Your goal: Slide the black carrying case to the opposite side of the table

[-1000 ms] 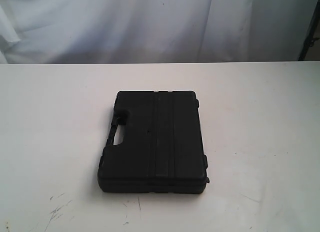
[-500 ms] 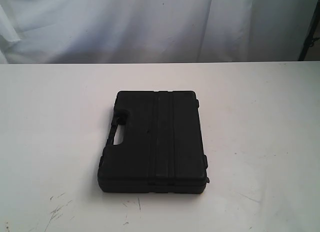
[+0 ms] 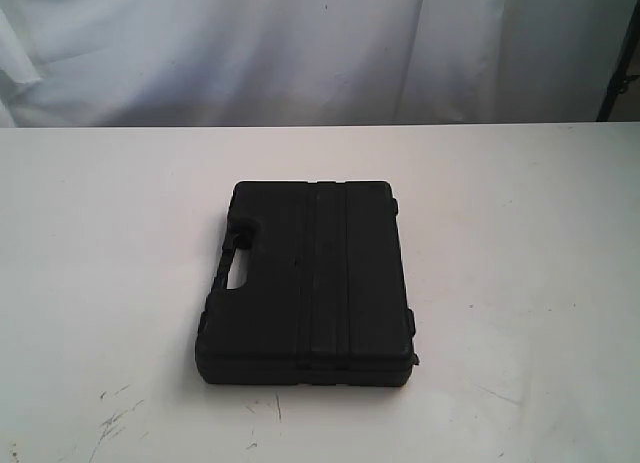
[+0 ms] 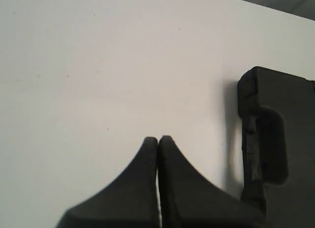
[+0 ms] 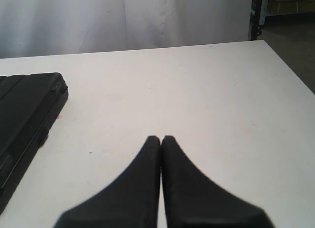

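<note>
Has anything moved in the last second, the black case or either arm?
Only the left arm moved. The flat matte-black moulded plastic case lies in the same spot on the wide white table, handle slot toward the exterior view's left, and no arm shows in that view. Now the left gripper and right gripper are shut, off the case.

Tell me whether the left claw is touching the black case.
Apart. The left wrist view shows bare table between the shut left claw and the case; the exterior view shows nothing on it.
</note>
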Controlling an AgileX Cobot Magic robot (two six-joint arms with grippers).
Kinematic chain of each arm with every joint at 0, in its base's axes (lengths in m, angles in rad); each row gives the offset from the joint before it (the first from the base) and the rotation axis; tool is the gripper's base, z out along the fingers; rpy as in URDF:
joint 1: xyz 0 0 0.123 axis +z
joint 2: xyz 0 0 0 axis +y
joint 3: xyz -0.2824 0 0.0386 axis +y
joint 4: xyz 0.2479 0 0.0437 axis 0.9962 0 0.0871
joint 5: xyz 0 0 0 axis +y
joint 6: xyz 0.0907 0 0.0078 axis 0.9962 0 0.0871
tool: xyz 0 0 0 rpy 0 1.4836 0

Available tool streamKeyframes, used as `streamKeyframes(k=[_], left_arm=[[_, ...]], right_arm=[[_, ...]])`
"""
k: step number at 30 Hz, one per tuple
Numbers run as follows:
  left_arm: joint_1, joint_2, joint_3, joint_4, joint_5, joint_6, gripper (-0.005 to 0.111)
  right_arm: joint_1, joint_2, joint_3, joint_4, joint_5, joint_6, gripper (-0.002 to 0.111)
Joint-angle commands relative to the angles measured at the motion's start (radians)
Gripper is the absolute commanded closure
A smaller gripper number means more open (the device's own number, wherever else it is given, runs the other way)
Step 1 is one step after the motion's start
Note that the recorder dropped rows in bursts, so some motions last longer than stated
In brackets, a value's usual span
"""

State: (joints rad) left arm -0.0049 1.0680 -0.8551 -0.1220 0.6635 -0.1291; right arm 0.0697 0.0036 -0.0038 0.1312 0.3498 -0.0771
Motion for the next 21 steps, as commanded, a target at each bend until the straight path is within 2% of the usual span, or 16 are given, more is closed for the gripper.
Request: streamKeyframes(k=[1, 7, 11, 14, 17, 21], left_arm=[[-0.005, 0.004, -0.011, -0.008, -0.060, 0.007, 0.107], [-0.005, 0.016, -0.015, -0.080, -0.117, 0.050, 0.107], [-0.006, 0.089, -0.080, -0.141, -0.083, 0.167, 0.107], [-0.006, 0.164, -0.150, -0.160, -0.030, 0.169, 0.107], [-0.032, 0.248, -0.223, -0.160, 0.046, 0.169, 0.107], [-0.106, 0.370, -0.317, -0.151, 0.130, 0.148, 0.107]], right_arm=[[0.001, -0.004, 0.004, -0.012, -0.001, -0.001, 0.108], [0.001, -0.004, 0.004, -0.012, -0.003, -0.001, 0.108], [0.001, -0.004, 0.004, -0.012, -0.003, -0.001, 0.108], [0.001, -0.004, 0.004, -0.012, -0.003, -0.001, 0.108], [0.001, -0.004, 0.004, -0.012, -0.003, -0.001, 0.108], [0.001, -0.004, 0.004, -0.012, -0.003, -0.001, 0.108]])
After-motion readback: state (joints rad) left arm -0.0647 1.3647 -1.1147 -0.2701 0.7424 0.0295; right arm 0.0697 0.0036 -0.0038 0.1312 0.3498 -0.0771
